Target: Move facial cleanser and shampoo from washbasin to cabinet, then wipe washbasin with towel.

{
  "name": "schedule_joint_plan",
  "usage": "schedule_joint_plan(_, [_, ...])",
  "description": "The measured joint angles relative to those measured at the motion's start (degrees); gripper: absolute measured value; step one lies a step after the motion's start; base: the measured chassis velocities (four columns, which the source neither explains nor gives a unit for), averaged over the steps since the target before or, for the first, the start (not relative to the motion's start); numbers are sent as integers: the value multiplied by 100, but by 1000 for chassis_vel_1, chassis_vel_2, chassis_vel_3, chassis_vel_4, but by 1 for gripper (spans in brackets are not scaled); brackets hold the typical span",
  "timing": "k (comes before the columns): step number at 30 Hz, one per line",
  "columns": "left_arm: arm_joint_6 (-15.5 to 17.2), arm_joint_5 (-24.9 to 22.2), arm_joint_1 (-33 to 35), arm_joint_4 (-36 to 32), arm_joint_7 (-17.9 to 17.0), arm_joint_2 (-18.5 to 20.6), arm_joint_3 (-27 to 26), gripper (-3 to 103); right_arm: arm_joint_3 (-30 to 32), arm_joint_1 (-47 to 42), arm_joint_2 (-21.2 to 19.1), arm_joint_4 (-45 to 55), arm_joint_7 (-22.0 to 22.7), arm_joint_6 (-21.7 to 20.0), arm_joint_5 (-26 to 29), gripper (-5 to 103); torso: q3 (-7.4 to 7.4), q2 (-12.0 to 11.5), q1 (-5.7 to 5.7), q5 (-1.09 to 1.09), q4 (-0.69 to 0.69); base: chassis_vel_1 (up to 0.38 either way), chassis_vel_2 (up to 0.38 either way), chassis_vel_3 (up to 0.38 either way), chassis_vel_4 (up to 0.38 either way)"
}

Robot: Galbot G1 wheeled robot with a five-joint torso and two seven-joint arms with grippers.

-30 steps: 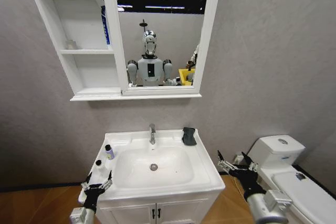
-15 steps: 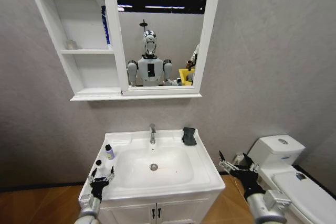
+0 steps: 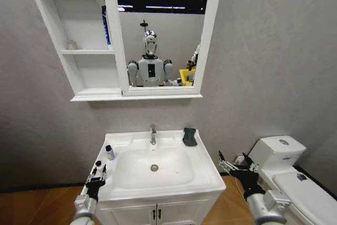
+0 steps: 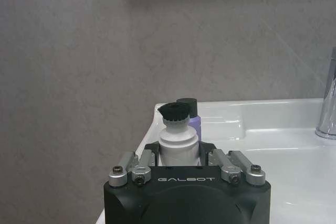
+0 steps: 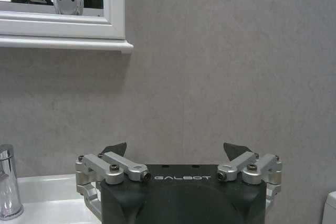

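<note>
The word "GALBOT" is read in light letters on the black housing of both wrists. No writing can be read on the bottles.

The white rectangular ceramic washbasin with a rounded bowl, a chrome tap and a chrome drain is seen below the tall white cabinet of three shelf compartments, which is joined to a white-framed mirror. A blue upright item is seen in the middle compartment, at its mirror side.

The small white bottle with a black ribbed cap stands on the left rim of the washbasin, near the front corner. The left hand is placed around this bottle: in the left wrist view its fingers are drawn close on both sides of the white body, and the bottle appears to be pinched, although the contact itself cannot be fully told. Just behind it, on the same rim, the small lilac bottle with a black flat cap stands upright.

The small dark grey-black towel lies crumpled on the back rim of the washbasin, to the right of the tap.

The right hand is held in the air beside the right front corner of the washbasin, apart from it, with its fingers spread wide and nothing between them. A white toilet is seen to the right of it.
</note>
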Motion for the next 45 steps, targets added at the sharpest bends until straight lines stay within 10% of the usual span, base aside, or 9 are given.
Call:
schedule_joint_plan(6, [384, -126, 29, -426, -52, -9, 48, 38, 40, -46, -7, 59, 20, -3, 6, 100, 0, 0, 0, -1, -1, 0, 0, 0, 0])
schedule_joint_plan(13, [1369, -821, -158, -1582, -970, 696, 222, 38, -10, 20, -13, 55, 26, -8, 9, 100, 0, 0, 0, -3, -2, 0, 0, 0, 0])
schedule_joint_plan(15, [2336, -1793, -461, -2414, -1840, 1559, 214, 38, -55, 126, -80, 0, 27, -53, 50, 100, 0, 0, 0, -1, 5, 0, 0, 0, 0])
schedule_joint_plan(18, [2736, -2312, -667, -2671, -2140, 1933, 187, 38, -52, 135, -88, -15, 27, -58, 63, 100, 0, 0, 0, -1, 1, 0, 0, 0, 0])
schedule_joint_plan(21, [3557, -4601, -1635, -3007, -3030, 3442, -57, 38, 3, 99, -118, -50, 17, -52, 98, 100, 0, 0, 0, -3, -1, 0, 0, 0, 0])
schedule_joint_plan(24, [3688, -5713, -2458, -2723, -3494, 4269, 9, 38, 12, 51, -148, -51, 5, -43, 117, 100, 0, 0, 0, -2, 1, 0, 0, 0, 0])
schedule_joint_plan(33, [3930, -6609, -5971, -606, -3087, 5495, 1581, 38, -5, 37, -170, -109, -8, -24, 137, 100, 1, 0, 2, -2, -2, 0, 0, 0, 0])
schedule_joint_plan(45, [4068, -6448, -8729, 1383, -2516, 5119, 3922, 38, -9, 49, -136, -185, -26, 35, 121, 100, 1, -1, 1, 0, -3, 0, 0, 0, 0])
